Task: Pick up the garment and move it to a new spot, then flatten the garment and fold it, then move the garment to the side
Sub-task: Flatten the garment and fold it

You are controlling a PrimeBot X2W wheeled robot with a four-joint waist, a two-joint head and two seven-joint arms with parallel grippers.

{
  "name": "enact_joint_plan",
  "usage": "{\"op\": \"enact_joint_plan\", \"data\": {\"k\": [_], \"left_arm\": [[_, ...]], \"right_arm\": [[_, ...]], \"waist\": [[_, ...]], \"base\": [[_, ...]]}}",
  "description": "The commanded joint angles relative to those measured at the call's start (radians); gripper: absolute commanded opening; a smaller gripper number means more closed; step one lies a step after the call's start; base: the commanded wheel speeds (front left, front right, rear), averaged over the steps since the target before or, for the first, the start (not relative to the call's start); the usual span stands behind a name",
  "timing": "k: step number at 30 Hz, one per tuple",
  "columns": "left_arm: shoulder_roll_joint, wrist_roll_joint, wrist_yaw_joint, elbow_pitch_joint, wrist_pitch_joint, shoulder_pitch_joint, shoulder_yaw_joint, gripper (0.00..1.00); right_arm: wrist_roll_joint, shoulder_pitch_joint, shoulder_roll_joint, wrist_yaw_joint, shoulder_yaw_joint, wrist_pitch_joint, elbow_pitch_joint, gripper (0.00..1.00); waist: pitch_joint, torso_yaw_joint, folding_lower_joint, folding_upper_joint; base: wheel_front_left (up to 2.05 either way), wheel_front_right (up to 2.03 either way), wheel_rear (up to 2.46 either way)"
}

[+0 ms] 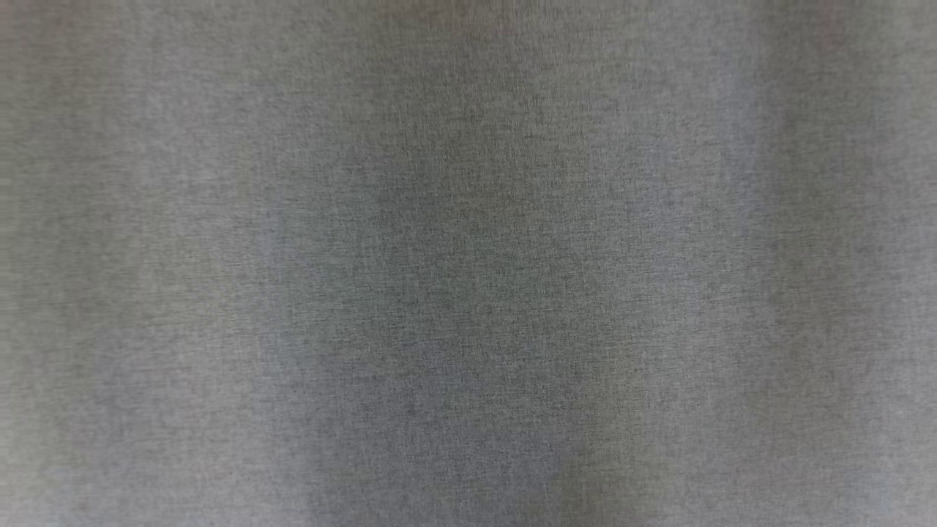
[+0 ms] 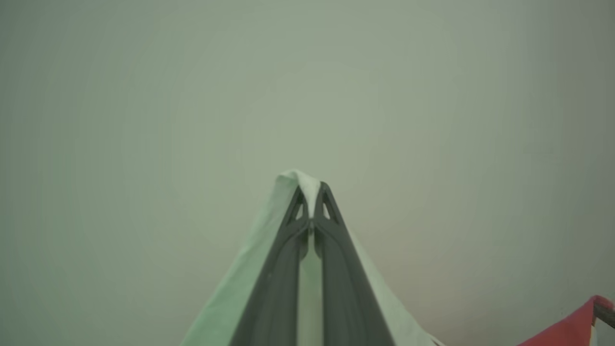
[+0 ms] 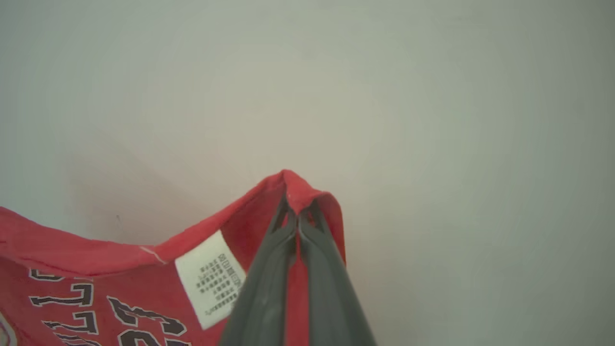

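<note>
**Garment up in both pincers, flattening and folding not yet begun**

Progress, as judged: the pick-up looks done and the garment (image 3: pixel 96 250) hangs between the two arms. Whether it has reached its new spot, I cannot tell. Flattening, folding and the move to the side all remain.

Grips: the right pincer (image 3: pixel 298 206) is clamped together on a red hem just beside the care label (image 3: pixel 211 278). The left pincer (image 2: pixel 312 191) is closed tight on a pale mint-white fold (image 2: pixel 230 298), apparently another part of the same garment, well away from the label. A red edge (image 2: pixel 567 327) shows at the lower corner of the left wrist view.

Materials:
- Soft red jersey knit with a stitched hem, peaking into a small tent over the fingertips.
- The label is a stiff white rectangle with fine grey print, tilted.
- Below the label runs blocky lettering (image 3: pixel 144 317), dark fill with pale outline.
- The pale fold is thin and smooth and drapes in a steep cone.
- Behind the garment is a plain matt pale backdrop (image 3: pixel 432 96).

The head view gives a close, blurred grey heathered weave (image 1: pixel 468 263). I cannot tell whether it is the worktop or cloth.
</note>
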Motion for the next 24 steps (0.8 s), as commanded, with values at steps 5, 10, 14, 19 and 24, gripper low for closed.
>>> {"op": "enact_joint_plan", "data": {"k": [5, 10, 14, 19, 24], "left_arm": [[0.041, -0.065, 0.002, -0.111, -0.041, 0.221, -0.044, 0.0], [0.072, -0.116, 0.003, -0.258, -0.056, 0.495, 0.009, 0.0], [0.059, -0.111, 0.043, -0.446, -0.055, 0.752, 0.124, 0.0], [-0.003, -0.068, 0.098, -0.653, -0.056, 1.1, 0.208, 0.0], [-0.078, -0.042, 0.132, -0.783, -0.056, 1.406, 0.283, 0.0]], "right_arm": [[0.106, 0.182, -0.057, -0.003, 0.062, -0.034, -0.09, 0.0], [0.214, 0.399, -0.135, -0.003, 0.113, -0.067, -0.222, 0.0], [0.3, 0.612, -0.207, -0.003, 0.133, -0.098, -0.337, 0.0], [0.374, 0.901, -0.256, -0.003, 0.135, -0.175, -0.439, 0.0], [0.408, 1.145, -0.277, -0.003, 0.112, -0.215, -0.507, 0.0]], "waist": [[-0.091, 0.011, 0.0, -0.0002], [-0.183, 0.023, 0.0, -0.0002], [-0.245, 0.036, 0.0, -0.0002], [-0.313, 0.049, 0.0, -0.0002], [-0.372, 0.049, 0.0, -0.0002]], "base": [[0.0, 0.0, 0.0], [0.0, 0.0, 0.0], [0.0, 0.0, 0.0], [0.0, 0.0, 0.0], [0.0, 0.0, 0.0]]}}
